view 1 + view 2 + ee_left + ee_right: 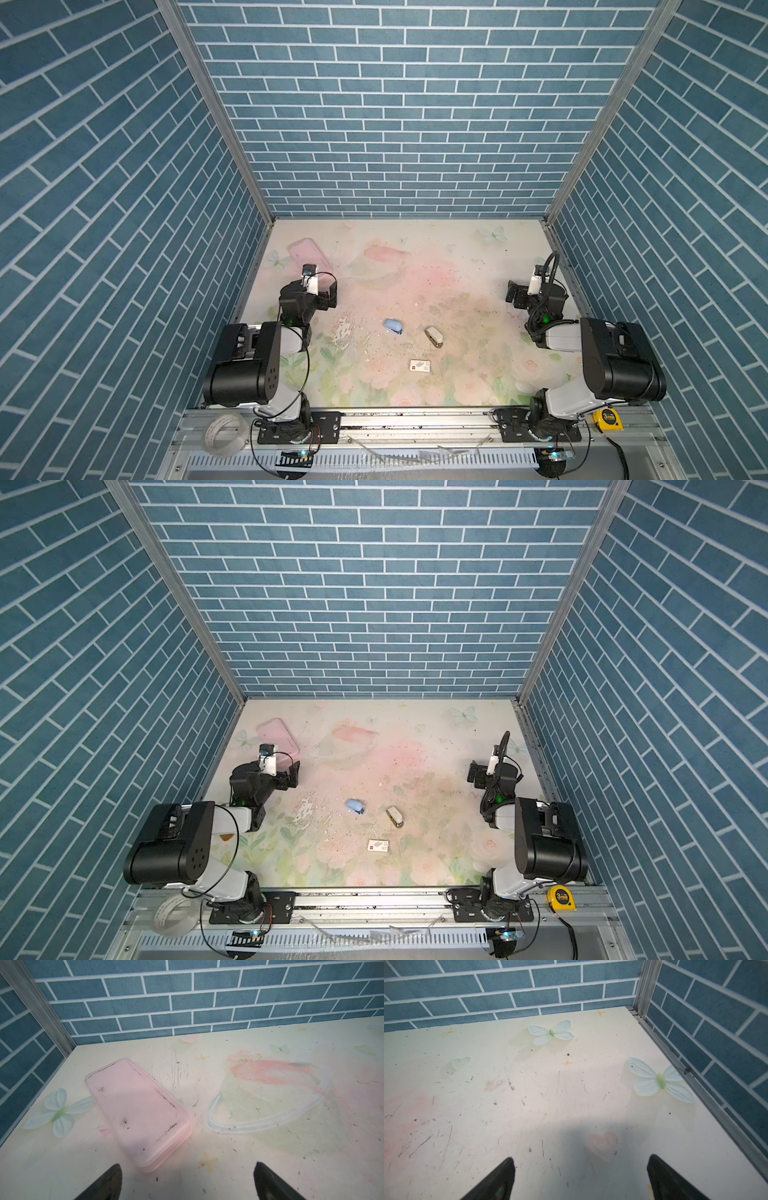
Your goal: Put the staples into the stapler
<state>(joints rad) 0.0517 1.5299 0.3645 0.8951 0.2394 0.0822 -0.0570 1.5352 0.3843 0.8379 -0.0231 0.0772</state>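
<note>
Staples (422,365): dark-grey strips on a small white card tray, near the front middle of the counter (457,257). A white piece with a red mark touches the tray; how they join is too small to tell.
Stapler: two likely ones lie just behind the staples, the pale blue stapler (393,325) and the grey-white stapler (433,336), apart from each other. I cannot tell which is meant, nor whether either is open.
My left hand (188,1176): released, jaws wide and empty, hovering by the pink case (137,1109), well apart from the staples.
My right hand (581,1169): released, wide and empty, over bare counter by the right wall.
Step in hand: by my judgement nothing is begun; the first reach is due.
Doing it well: I would steady one stapler and get it open before touching the strips, then pinch a single strip by its long sides, low and level.
Watch for: a strip snapping or sliding, since it is thin and flat.
</note>
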